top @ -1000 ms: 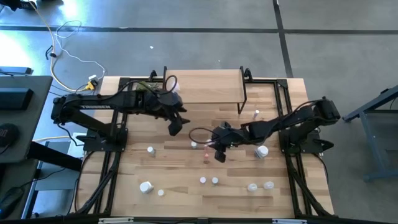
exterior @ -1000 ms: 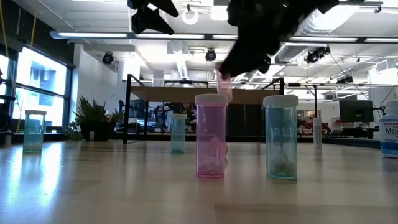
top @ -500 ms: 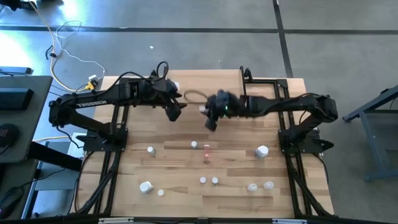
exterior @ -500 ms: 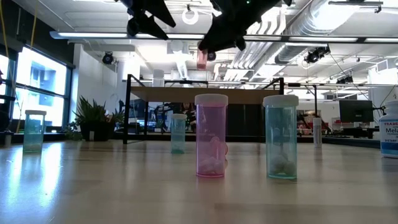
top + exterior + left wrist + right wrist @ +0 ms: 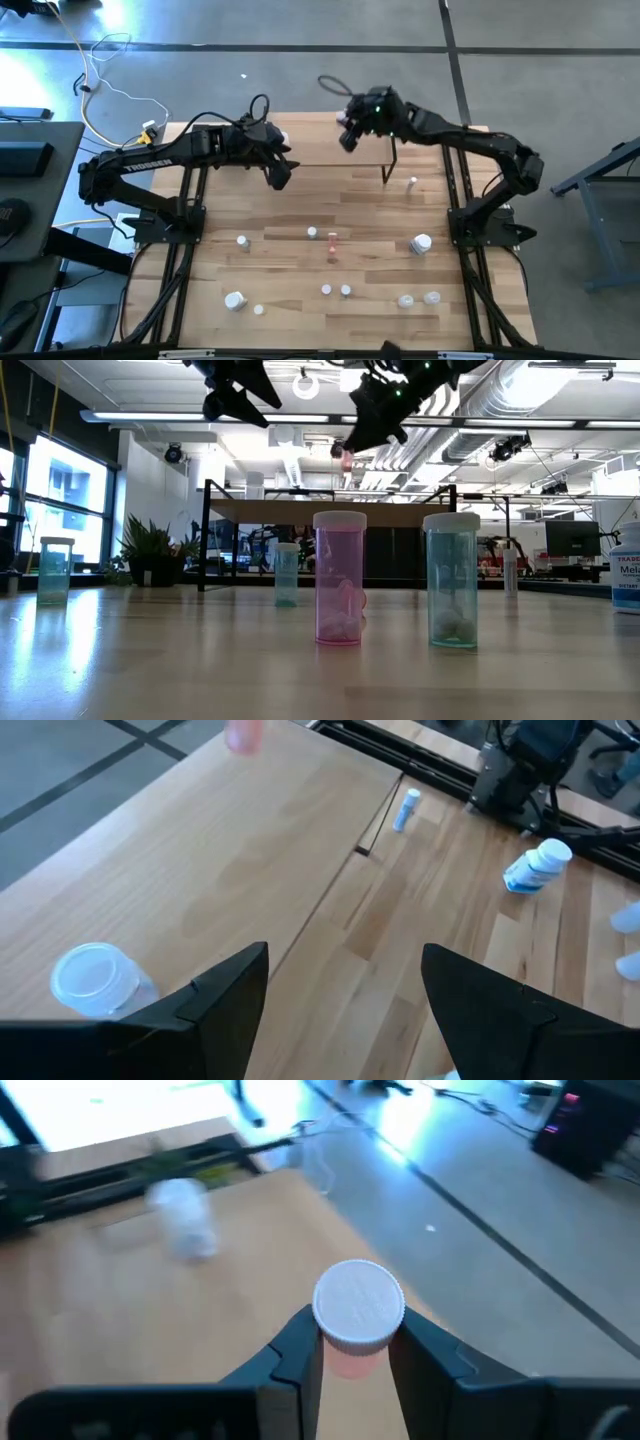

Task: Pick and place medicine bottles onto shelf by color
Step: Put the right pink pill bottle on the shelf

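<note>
My right gripper [image 5: 347, 137] is shut on a small pink bottle with a white cap [image 5: 358, 1306], high above the light-wood shelf [image 5: 335, 150] at the table's far side. In the low view the pink bottle [image 5: 345, 457] hangs well above the shelf top [image 5: 300, 512]. A clear white-capped bottle [image 5: 95, 982] stands on the shelf's left part. My left gripper [image 5: 281, 177] hovers open near the shelf's front left, holding nothing. Several more bottles stand on the table, among them a pink one [image 5: 339, 578] and a teal one [image 5: 452, 580]. My right gripper pinches the pink bottle's body just under its white cap [image 5: 350, 1362] between its two fingers [image 5: 300, 1350]. The fingers come slanting down from the table's right side. The bottle stands upright, cap up, lifted clear above the shelf.
Loose bottles dot the table's near half [image 5: 326, 290], with a larger white one [image 5: 420, 243] at the right and a slim one [image 5: 412, 183] by the shelf's right leg. A green plant [image 5: 150, 550] stands at the far left. The shelf's black legs [image 5: 392, 160] stick up.
My right gripper has risen from the middle of the table and swung toward the far edge, carrying the pink bottle upright from low over the table to above the shelf. My left gripper has drifted a little toward the far edge and stayed open.
</note>
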Robot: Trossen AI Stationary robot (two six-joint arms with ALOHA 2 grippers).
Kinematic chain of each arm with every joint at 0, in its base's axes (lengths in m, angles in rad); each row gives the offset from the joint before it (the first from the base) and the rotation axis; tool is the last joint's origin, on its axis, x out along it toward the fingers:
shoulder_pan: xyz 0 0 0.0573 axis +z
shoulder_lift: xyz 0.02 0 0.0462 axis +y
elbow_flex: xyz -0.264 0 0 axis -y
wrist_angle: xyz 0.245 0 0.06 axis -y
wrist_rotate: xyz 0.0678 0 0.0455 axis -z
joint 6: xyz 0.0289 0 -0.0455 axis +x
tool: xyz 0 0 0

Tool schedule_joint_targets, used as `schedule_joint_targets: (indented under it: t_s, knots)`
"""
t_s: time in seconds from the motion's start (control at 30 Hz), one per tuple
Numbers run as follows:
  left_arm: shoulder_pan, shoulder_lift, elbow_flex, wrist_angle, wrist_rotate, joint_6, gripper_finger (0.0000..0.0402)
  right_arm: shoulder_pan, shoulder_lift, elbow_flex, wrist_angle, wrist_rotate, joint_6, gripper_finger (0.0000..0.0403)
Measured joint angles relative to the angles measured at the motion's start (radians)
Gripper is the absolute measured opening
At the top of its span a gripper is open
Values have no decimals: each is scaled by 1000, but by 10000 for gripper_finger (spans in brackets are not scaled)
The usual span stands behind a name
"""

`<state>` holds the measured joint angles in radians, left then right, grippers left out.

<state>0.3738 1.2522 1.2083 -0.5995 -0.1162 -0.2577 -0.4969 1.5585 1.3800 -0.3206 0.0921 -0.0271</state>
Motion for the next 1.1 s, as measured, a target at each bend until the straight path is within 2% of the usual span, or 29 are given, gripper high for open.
schedule_joint_targets:
  t_s: [0.3, 0.4, 0.6, 1.1]
  knots:
    - [0, 0, -1, 0, 0, 0, 252, -155, 3, 0, -31, -3, 0, 87]
    - [0, 0, -1, 3, 0, 0, 252, -185, 26, 0, -52, -40, 5, 87]
    - [0, 0, -1, 6, -6, 6, 252, -189, 86, 0, -46, -103, 13, 87]
    - [0, 0, -1, 6, -10, 7, 252, -170, 128, -1, -20, -273, -181, 87]
